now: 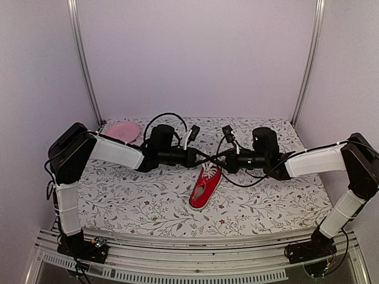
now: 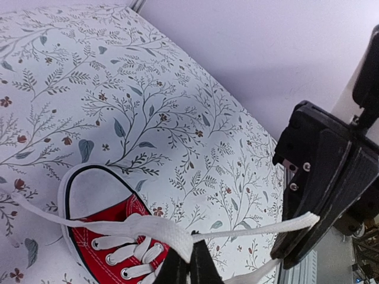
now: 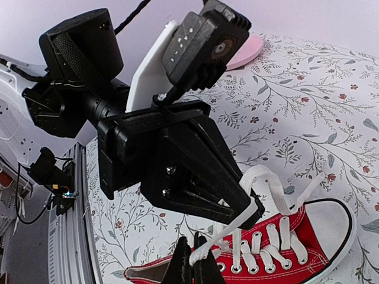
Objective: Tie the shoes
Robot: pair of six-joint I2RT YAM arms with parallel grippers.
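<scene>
floral cloth point(image 2: 148, 89); l-wrist cam shows right end effector point(image 2: 299, 236) gripping sneaker lace point(image 2: 136, 228)

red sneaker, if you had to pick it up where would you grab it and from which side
Probably the heel collar, from above, with one of the jaws inside the open mouth and one outside. The red sneaker stands on its sole, heel at the near end. That rim looks thin and free, while the laces over the front are pulled taut.
</scene>
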